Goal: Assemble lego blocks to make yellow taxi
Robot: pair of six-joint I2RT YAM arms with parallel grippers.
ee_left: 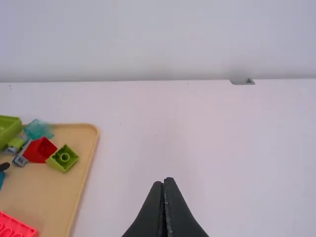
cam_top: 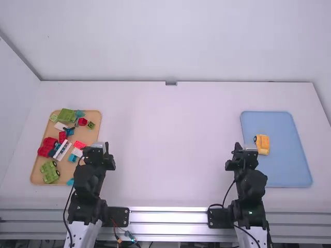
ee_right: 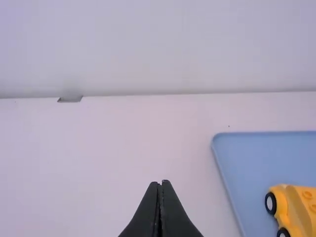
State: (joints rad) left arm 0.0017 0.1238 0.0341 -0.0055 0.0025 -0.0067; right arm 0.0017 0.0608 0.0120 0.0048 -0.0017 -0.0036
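Observation:
A yellow car piece with black wheels (cam_top: 262, 144) lies on the blue tray (cam_top: 283, 173) at the right; the right wrist view shows this yellow car (ee_right: 296, 210) too. Just left of it is my right gripper (cam_top: 245, 148), and in its wrist view the right gripper (ee_right: 159, 181) is shut with nothing held. My left gripper (cam_top: 100, 146) is at the right edge of the tan tray (cam_top: 94, 118); in its own wrist view the left gripper (ee_left: 164, 179) is shut on nothing. Loose blocks lie on the tan tray, among them a red block (ee_left: 40, 149) and a green block (ee_left: 62, 158).
The tan tray also bears green vehicles (cam_top: 50, 172), a red vehicle (cam_top: 47, 147), a white piece (cam_top: 62, 150) and teal blocks (cam_top: 72, 158). White table surface (cam_top: 165, 150) stretches between the trays. A wall stands along the table's far edge.

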